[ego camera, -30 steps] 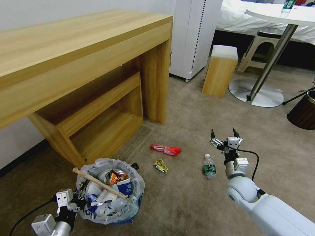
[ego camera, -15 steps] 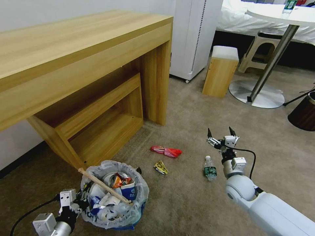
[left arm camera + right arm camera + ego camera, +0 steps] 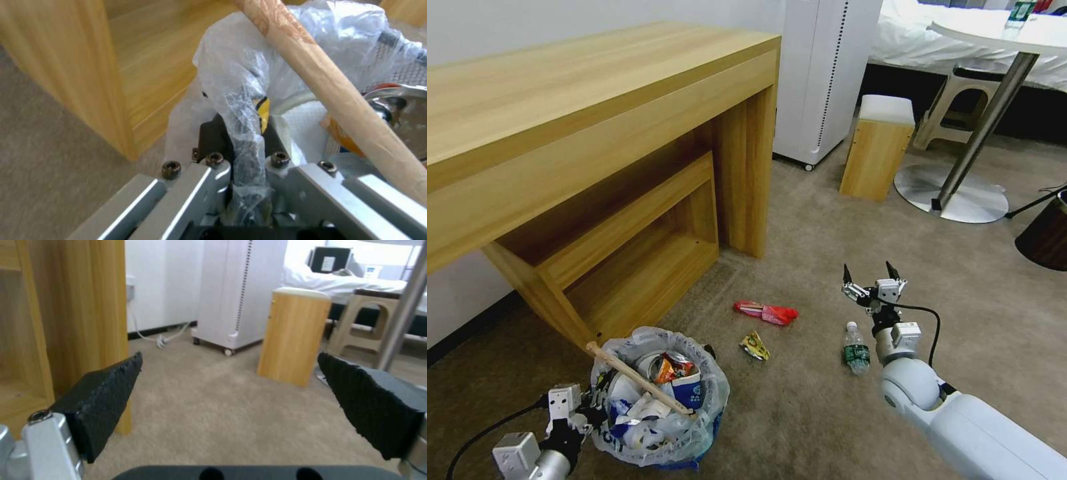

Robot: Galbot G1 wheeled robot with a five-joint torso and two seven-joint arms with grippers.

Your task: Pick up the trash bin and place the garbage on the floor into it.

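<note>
Low, right gripper [image 3: 868, 273] fingers wide above floor [image 3: 800, 413]; left gripper [image 3: 584, 415] apparently clamped on trash bin [image 3: 657, 437] rim.

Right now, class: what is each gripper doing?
Left gripper: closed on the bag-lined rim of the trash bin.
Right gripper: open, empty, above the floor.

Wooden desk [image 3: 594, 100] with lower shelf at left, white wheeled appliance [image 3: 824, 73] behind, small wooden stool [image 3: 875, 148], round white table [image 3: 1000, 33] on a chrome pedestal, dark brown bin [image 3: 1044, 233].
</note>
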